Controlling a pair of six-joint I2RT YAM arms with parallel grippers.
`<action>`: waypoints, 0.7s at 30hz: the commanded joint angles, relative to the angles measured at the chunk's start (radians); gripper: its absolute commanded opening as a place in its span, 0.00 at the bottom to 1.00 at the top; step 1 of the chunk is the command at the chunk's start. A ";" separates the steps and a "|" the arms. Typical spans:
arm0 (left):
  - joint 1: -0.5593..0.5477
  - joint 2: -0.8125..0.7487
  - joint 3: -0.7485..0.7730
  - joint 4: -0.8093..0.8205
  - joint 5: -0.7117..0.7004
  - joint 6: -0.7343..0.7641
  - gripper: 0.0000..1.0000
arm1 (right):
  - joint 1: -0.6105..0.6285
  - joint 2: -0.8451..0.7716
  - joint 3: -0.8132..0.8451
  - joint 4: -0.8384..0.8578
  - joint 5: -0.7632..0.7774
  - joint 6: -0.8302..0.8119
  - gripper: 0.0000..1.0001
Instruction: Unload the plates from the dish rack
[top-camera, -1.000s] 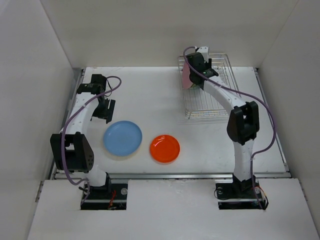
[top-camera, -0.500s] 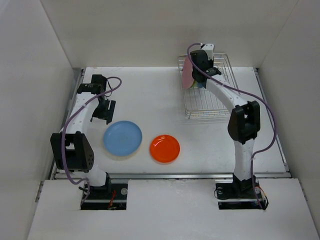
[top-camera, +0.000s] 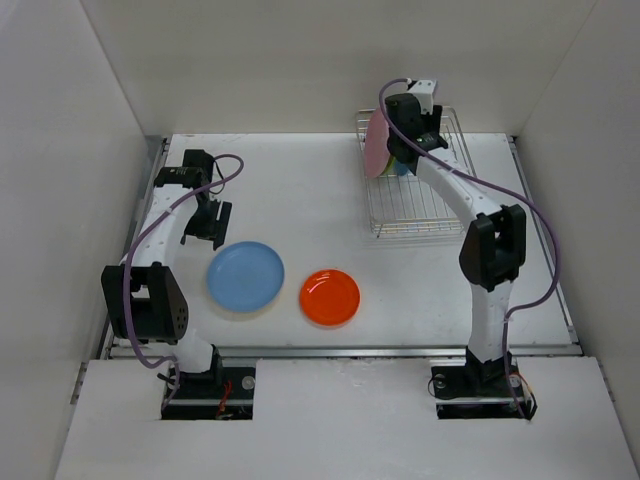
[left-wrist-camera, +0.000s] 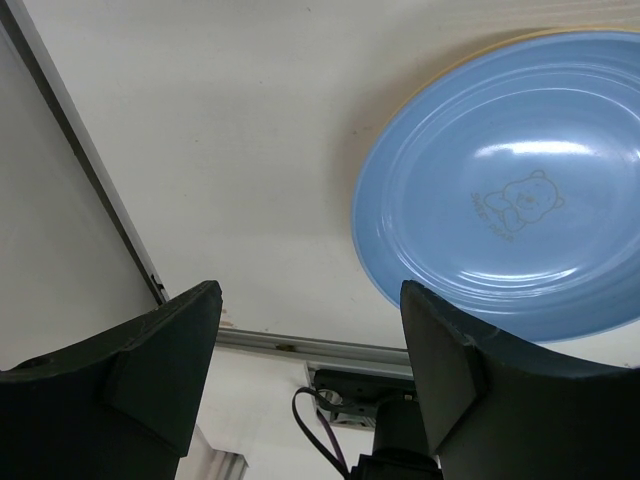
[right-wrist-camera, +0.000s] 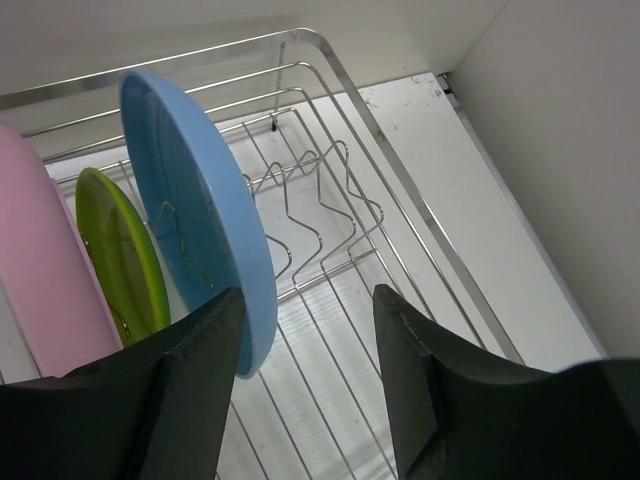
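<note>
Right wrist: right pincer (right-wrist-camera: 308, 300) is open and holds nothing. The racked blue plate (right-wrist-camera: 200, 200) stands on edge in the dish rack (right-wrist-camera: 400, 200), its lower rim just inside the left finger. The green plate (right-wrist-camera: 120, 260) and pink plate (right-wrist-camera: 40, 280) are further out on that side. On the right-finger side there are only bare wire slots.

My read on handling: thin, stiff, light plastic with a smooth face, so it will likely slip. Pinch the rim across its thickness and lift straight out of the dividers so it doesn't snag.

Left wrist: left pincer (left-wrist-camera: 310, 295) is open and empty, above the counter (left-wrist-camera: 200, 120). The loose blue plate (left-wrist-camera: 510, 200) lies flat off the right-finger side. A yellow rim (left-wrist-camera: 480, 52) peeks out from under it, probably another plate.

Top: only this view shows the orange plate (top-camera: 330, 297), which lies flat and closer to the left pincer than the right. It can't resolve the right pincer's jaws; the wrist view does. The bear print on the loose blue plate shows on the left wrist only.
</note>
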 joint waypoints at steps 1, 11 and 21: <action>-0.002 -0.033 0.027 -0.027 0.006 0.000 0.69 | -0.011 -0.015 0.045 0.038 -0.035 0.021 0.60; -0.002 -0.024 0.009 -0.018 0.006 0.000 0.69 | -0.068 0.114 0.194 -0.044 -0.127 0.087 0.55; -0.002 -0.024 0.009 -0.018 0.006 0.000 0.69 | -0.080 0.146 0.207 -0.062 -0.199 0.087 0.44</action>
